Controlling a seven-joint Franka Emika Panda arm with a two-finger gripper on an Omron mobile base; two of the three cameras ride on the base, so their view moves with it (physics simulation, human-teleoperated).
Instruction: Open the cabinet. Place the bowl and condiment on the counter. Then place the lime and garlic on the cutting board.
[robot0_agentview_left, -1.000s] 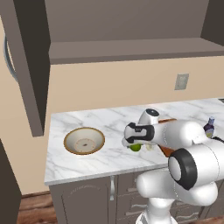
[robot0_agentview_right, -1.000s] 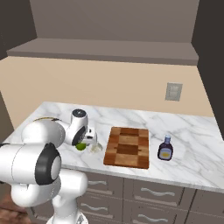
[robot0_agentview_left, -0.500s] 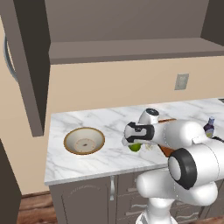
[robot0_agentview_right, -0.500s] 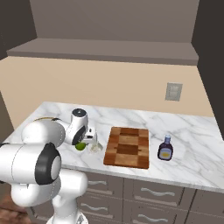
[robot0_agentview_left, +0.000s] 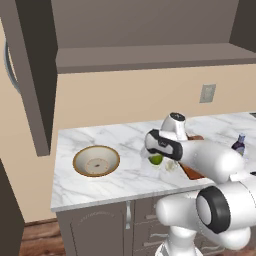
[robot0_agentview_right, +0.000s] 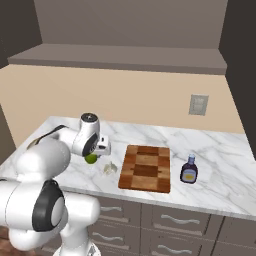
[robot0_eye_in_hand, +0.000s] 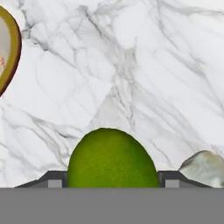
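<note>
**Operator:** Pincer (robot0_agentview_left: 156, 159) first, from the left base camera. A second before, it hung spread over the lime (robot0_agentview_left: 156, 160); at this moment it had risen a touch and drawn in around the fruit, which was held low above the worktop (robot0_agentview_left: 100, 142) just left of the garlic (robot0_agentview_left: 171, 165). The bowl (robot0_agentview_left: 96, 161) rested well apart on the marble, and the cabinet (robot0_agentview_left: 30, 75) door stood swung open.

**Colleague:** So did you have the lime or not?

**Operator:** From the right base camera I judged yes, but barely. The pincer (robot0_agentview_right: 93, 158) was down over the lime (robot0_agentview_right: 91, 159), with the garlic (robot0_agentview_right: 109, 168) just beside it and the cutting board (robot0_agentview_right: 146, 168) near on the far side, bare. The condiment (robot0_agentview_right: 188, 170) stood on the marble beyond the board. Nothing besides the hand and the lime had moved.

**Colleague:** And the hand camera?

**Operator:** There the lime (robot0_eye_in_hand: 112, 159) sat squarely between the fingertips (robot0_eye_in_hand: 54, 179), both pressed against its sides, the jaws held fairly wide by the fruit. It looked already lifted a little. The garlic (robot0_eye_in_hand: 204, 168) was at the right edge and the bowl (robot0_eye_in_hand: 8, 52) rim at the left. I took it that the grasp was made and the carry to the board came next.
</note>
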